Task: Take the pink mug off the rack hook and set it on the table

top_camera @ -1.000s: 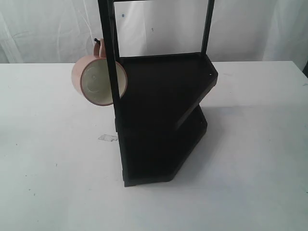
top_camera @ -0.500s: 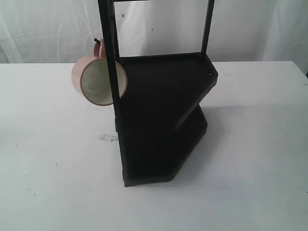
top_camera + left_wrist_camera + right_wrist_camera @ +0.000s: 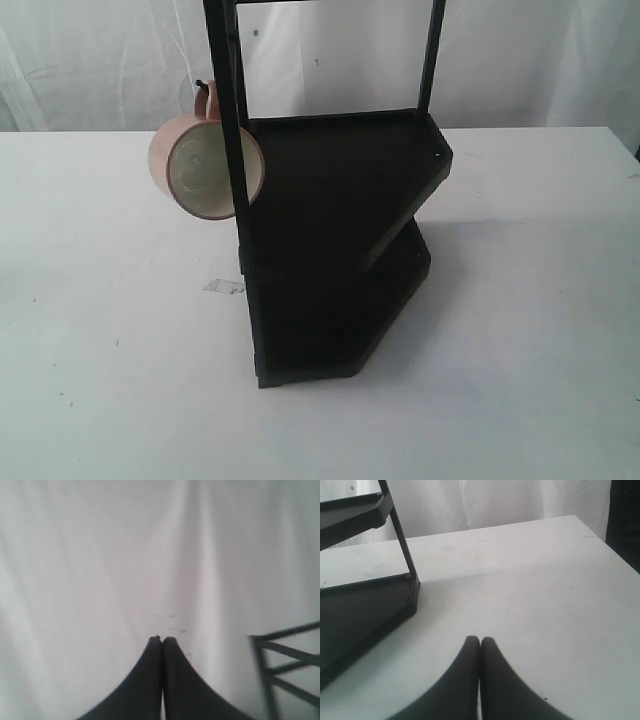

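Exterior view, mug: the pink mug [image 3: 205,165] hangs by its handle on the rack hook [image 3: 202,85], mouth towards the camera, clear of the table [image 3: 100,350]. A post of the rack [image 3: 330,190] crosses its right edge.
Exterior view, my pincers: neither shows here.
Exterior view, risk: the hook turns upward, so I judge that a sideways pull before lifting would snag the handle and drag or tip the rack. A nudge could also set the hanging mug swinging against the post.
Exterior view, count: one mug, one hook, one rack with two shelves, one tape scrap [image 3: 224,286].
Left wrist view, pincer: my left pincer [image 3: 161,639] is pressed together, holding nothing, and faces a white curtain [image 3: 100,555].
Left wrist view, risk: only a corner of the rack [image 3: 265,680] shows and no mug, so I would be reaching blind.
Left wrist view, count: one pincer, no mug.
Right wrist view, pincer: my right pincer [image 3: 480,640] is pressed together and empty, low over the table [image 3: 545,580], beside the rack [image 3: 365,605].
Right wrist view, risk: glazed ceramic may slip from a shallow pinch.
Right wrist view, count: one pincer, no mug.
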### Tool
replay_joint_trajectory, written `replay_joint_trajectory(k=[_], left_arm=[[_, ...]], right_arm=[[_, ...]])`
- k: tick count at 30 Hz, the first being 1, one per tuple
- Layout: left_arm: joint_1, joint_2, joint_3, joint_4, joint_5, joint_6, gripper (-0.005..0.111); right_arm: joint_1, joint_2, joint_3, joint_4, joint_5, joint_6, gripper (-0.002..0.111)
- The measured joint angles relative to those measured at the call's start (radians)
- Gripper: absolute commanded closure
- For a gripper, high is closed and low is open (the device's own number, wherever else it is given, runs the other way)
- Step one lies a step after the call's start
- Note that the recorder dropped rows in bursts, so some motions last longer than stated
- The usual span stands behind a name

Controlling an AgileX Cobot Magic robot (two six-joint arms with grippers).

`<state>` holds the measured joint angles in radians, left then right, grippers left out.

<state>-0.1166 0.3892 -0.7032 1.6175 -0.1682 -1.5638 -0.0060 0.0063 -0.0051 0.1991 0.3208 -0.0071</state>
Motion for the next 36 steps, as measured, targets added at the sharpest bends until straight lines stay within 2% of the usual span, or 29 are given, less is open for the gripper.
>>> replay_joint_trajectory(k=[4, 6, 8, 13, 18, 22, 24, 26, 27, 28, 29, 30, 31, 32, 33, 34, 36], left_arm=[[0.0, 0.012, -0.018, -0.019, 0.373, 0.013, 0.107], [0.0, 0.012, -0.018, -0.102, 0.51, 0.087, 0.107], [0.0, 0.012, -0.004, -0.228, 0.607, 0.246, 0.107], [0.0, 0.014, 0.062, -0.538, 0.711, 0.72, 0.107], [0.0, 0.014, 0.098, -0.989, 0.793, 1.189, 0.107], [0.0, 0.014, 0.109, -1.331, 0.888, 1.403, 0.107], [0.0, 0.014, 0.111, -1.462, 0.899, 1.438, 0.106], [0.0, 0.014, 0.112, -1.592, 0.879, 1.453, 0.099], [0.0, 0.014, 0.112, -1.642, 0.86, 1.46, 0.094], [0.0, 0.014, 0.112, -1.703, 0.836, 1.473, 0.079], [0.0, 0.018, 0.112, -1.826, 0.773, 1.542, 0.072], [0.0, 0.022, 0.112, -1.877, 0.744, 1.593, 0.056], [0.0, 0.041, 0.119, -2.007, 0.687, 1.711, 0.051], [0.0, 0.051, 0.125, -2.064, 0.664, 1.761, 0.047], [0.0, 0.082, 0.146, -2.211, 0.613, 1.897, 0.047], [0.0, 0.102, 0.156, -2.282, 0.592, 1.969, 0.047], [0.0, 0.194, 0.173, -2.521, 0.526, 2.212, 0.047]], right_arm=[[0.0, 0.0, 0.0, 0.0, 0.0, 0.0, 0.108], [0.0, 0.0, 0.0, 0.0, 0.0, 0.0, 0.108], [0.0, 0.0, 0.0, 0.0, 0.0, 0.0, 0.108], [0.0, 0.0, 0.0, 0.0, 0.0, 0.0, 0.108], [0.0, 0.0, 0.0, 0.0, 0.0, 0.0, 0.108], [0.0, 0.0, 0.0, 0.0, 0.0, 0.0, 0.108], [0.0, 0.0, 0.0, 0.0, 0.0, 0.0, 0.108], [0.0, 0.0, 0.0, 0.0, 0.0, 0.0, 0.108], [0.0, 0.0, 0.0, 0.0, 0.0, 0.0, 0.108], [0.0, 0.0, 0.0, 0.0, 0.0, 0.0, 0.108], [0.0, 0.0, 0.0, 0.0, 0.0, 0.0, 0.108], [0.0, 0.0, 0.0, 0.0, 0.0, 0.0, 0.108], [0.0, 0.0, 0.0, 0.0, 0.0, 0.0, 0.108], [0.0, 0.0, 0.0, 0.0, 0.0, 0.0, 0.108], [0.0, 0.0, 0.0, 0.0, 0.0, 0.0, 0.108], [0.0, 0.0, 0.0, 0.0, 0.0, 0.0, 0.108], [0.0, 0.0, 0.0, 0.0, 0.0, 0.0, 0.108]])
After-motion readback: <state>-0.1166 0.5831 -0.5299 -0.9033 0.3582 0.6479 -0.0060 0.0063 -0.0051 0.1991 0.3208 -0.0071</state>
